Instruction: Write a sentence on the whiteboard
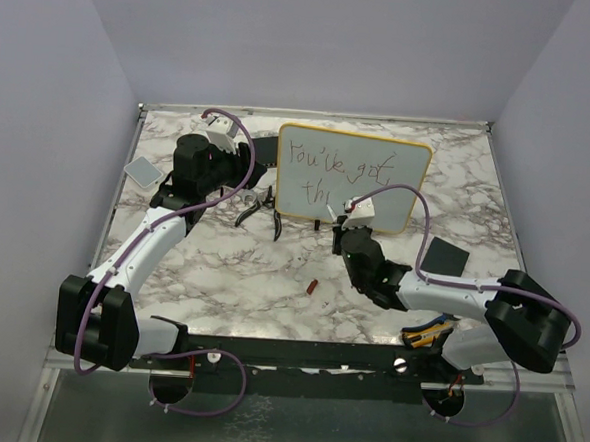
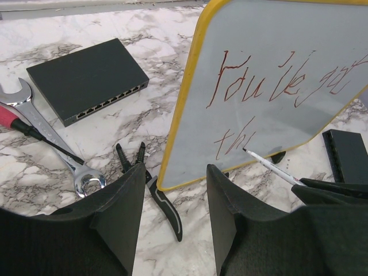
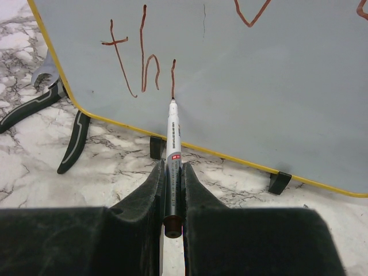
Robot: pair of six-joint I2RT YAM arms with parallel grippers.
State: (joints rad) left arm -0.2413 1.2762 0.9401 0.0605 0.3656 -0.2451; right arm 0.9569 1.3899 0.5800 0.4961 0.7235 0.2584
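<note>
The whiteboard (image 3: 276, 98) has blank room right of the marker (image 3: 173, 135) tip.

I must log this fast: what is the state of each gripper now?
Left gripper: jaws open, holding nothing.
Right gripper: jaws shut on the marker, its tip at the whiteboard.

Bright, even overhead light, soft shadows beneath whiteboard (image 3: 276, 86), wrist views sharp
</note>
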